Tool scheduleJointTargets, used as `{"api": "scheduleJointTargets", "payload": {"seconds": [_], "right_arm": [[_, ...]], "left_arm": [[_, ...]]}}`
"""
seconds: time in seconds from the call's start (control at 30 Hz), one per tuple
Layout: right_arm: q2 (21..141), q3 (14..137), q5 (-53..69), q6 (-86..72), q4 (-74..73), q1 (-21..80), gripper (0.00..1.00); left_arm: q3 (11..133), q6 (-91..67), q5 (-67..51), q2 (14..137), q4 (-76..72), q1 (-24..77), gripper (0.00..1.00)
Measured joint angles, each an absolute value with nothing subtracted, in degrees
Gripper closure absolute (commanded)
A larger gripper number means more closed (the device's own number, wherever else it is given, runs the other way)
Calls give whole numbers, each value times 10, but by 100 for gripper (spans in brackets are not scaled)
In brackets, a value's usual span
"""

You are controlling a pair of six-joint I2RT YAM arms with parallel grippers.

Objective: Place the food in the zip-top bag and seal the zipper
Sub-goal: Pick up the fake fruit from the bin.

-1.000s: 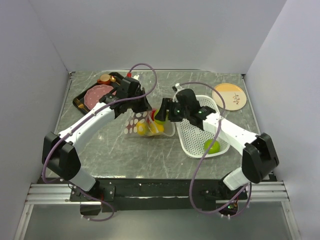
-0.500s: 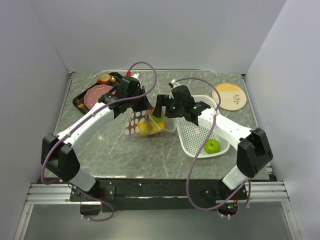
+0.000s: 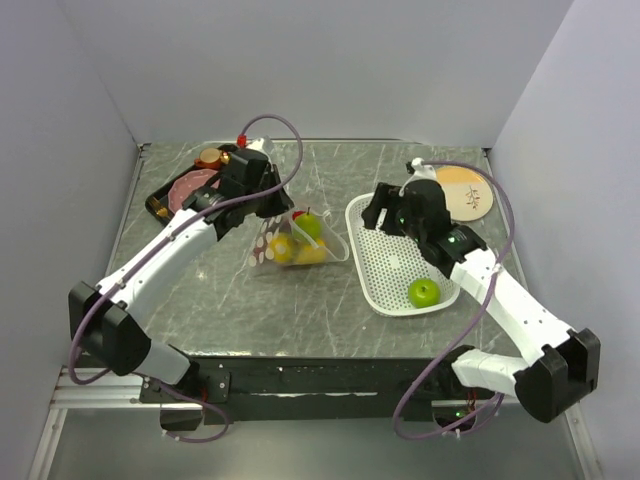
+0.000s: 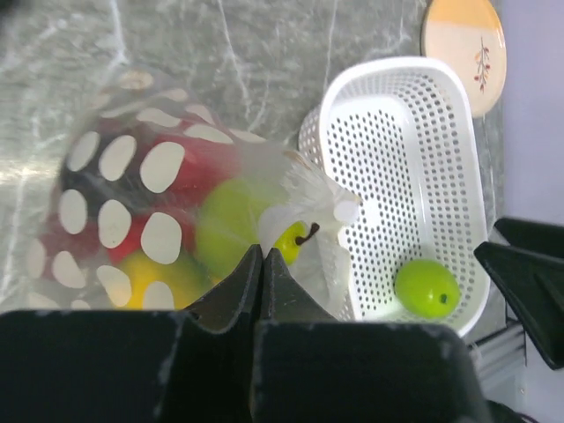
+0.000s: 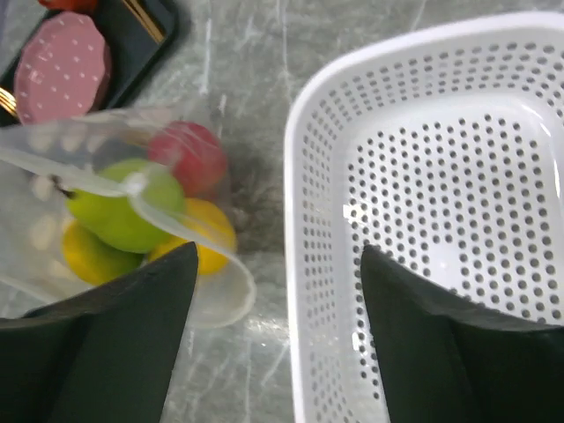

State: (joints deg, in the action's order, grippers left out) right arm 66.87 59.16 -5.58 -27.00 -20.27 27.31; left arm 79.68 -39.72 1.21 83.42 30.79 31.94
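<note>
Over the table's middle, in the top view, the left gripper [image 3: 270, 208] is clamping the zip-top bag [image 3: 300, 245] by its 11 o'clock corner. The bag is being held up with its mouth gaping toward 3 o'clock, and a bagged green apple [image 3: 310, 225] and yellow citrus [image 3: 281, 248] are sitting inside. At 3 o'clock from the bag, a white perforated basket [image 3: 385, 270] is holding a loose green apple [image 3: 424, 292]. The right gripper [image 3: 380, 215] is hovering over the basket's 11 o'clock rim, clear of the bag.

At the left wrist, both fingers [image 4: 242, 286] are pressing together on the dotted plastic. The bunched white strip [image 4: 319, 198] at 1 o'clock of them is possibly the zipper.

At the right wrist, the fingers [image 5: 119, 330] are spreading wide with nothing between them. The bag's rim is curling unsealed around the fruit, including a red apple [image 5: 189, 154]. At 11 o'clock, a pink dotted plate [image 5: 62, 70] is resting on a black tray [image 5: 145, 31].
</note>
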Motion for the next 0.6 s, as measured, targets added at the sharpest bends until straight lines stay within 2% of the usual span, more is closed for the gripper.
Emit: {"api": "scheduleJointTargets", "payload": {"seconds": [0.1,0.13,0.17,0.2,0.23,0.43,0.6], "right_arm": [[657,564,-54,-269,-206,271,27],[656,555,-51,-269,-206,271,27],[656,546,-50,-270,-207,271,27],[657,537,-50,-271,-209,271,27],[657,531,-51,-274,-211,271,25],[657,527,-94,-289,-256,250,7],[664,526,-163,-314,-333,236,0]], "left_arm": [[797,-400,41,823,314,319,99],[797,-401,49,820,316,319,97],[796,-401,55,818,316,319,87],[793,-401,59,814,311,319,95],[785,-401,61,806,306,319,99],[842,-395,63,838,355,322,99],[807,-398,8,846,321,327,99]]}}
